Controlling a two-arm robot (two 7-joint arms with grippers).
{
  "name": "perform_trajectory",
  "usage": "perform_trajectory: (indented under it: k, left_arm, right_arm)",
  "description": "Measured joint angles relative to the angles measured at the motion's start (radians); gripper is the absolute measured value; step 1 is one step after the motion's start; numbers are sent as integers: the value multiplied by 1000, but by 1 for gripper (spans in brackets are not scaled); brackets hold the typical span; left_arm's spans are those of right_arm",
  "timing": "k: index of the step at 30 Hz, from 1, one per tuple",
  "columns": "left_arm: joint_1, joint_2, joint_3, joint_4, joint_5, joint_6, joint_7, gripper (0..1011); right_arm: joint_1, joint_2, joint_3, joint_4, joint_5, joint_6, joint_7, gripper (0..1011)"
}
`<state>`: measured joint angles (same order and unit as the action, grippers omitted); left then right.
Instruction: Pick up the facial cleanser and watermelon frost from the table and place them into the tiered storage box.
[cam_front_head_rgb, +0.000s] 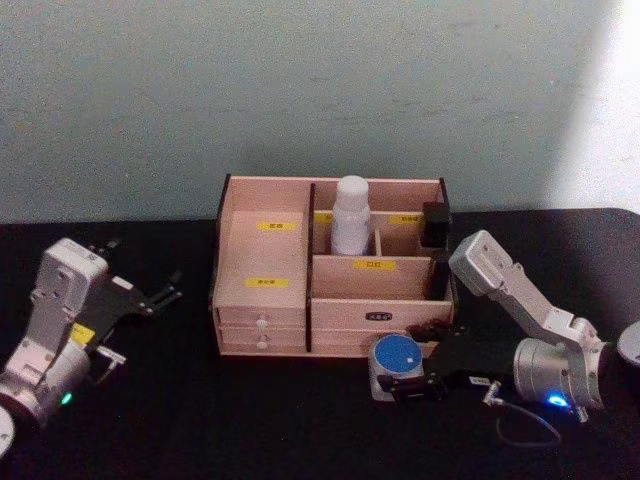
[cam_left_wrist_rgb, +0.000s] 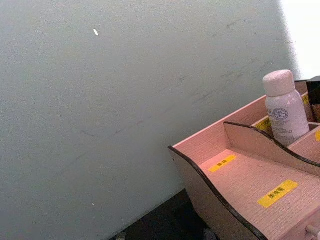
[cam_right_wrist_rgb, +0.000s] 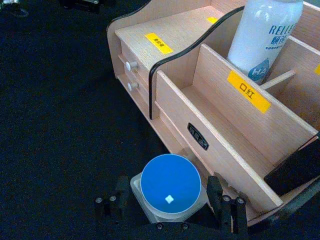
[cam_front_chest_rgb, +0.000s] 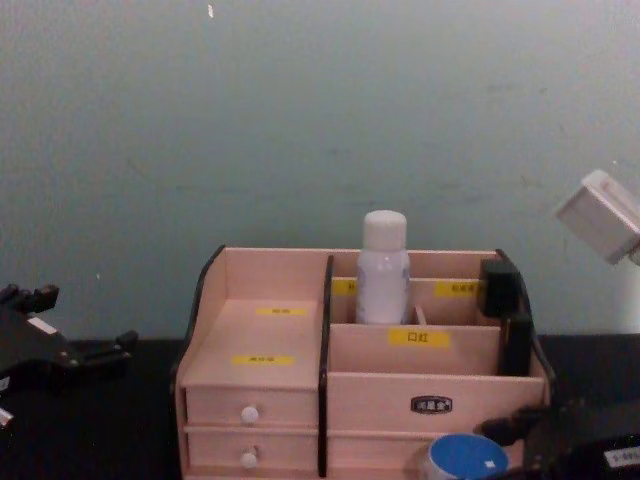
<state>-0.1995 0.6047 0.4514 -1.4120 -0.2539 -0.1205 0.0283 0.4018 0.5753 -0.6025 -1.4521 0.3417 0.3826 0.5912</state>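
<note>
Halfway: the facial cleanser stands in the tiered storage box's far compartment; the open right gripper surrounds the watermelon frost, not yet lifted; the left gripper rests released, far left.

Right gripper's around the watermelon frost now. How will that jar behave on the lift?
The watermelon frost looks squat and wide, so it is probably unlikely to tip. Its walls look smooth and rounded, so it may slip in the right gripper. Being small, it's likely light. The left gripper is parked at left.
</note>
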Motion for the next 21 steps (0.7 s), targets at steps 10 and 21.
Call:
perform_trajectory:
  k: [10,21]
  left_arm:
    - [0,0,0,0,0,0,0,1001]
    - [0,0,0,0,0,0,0,1001]
  right_arm:
    - [14,-17,-6,20,-9,-5,-4,1002]
    - [12,-15,-5,18,-7,-5,-3,1003]
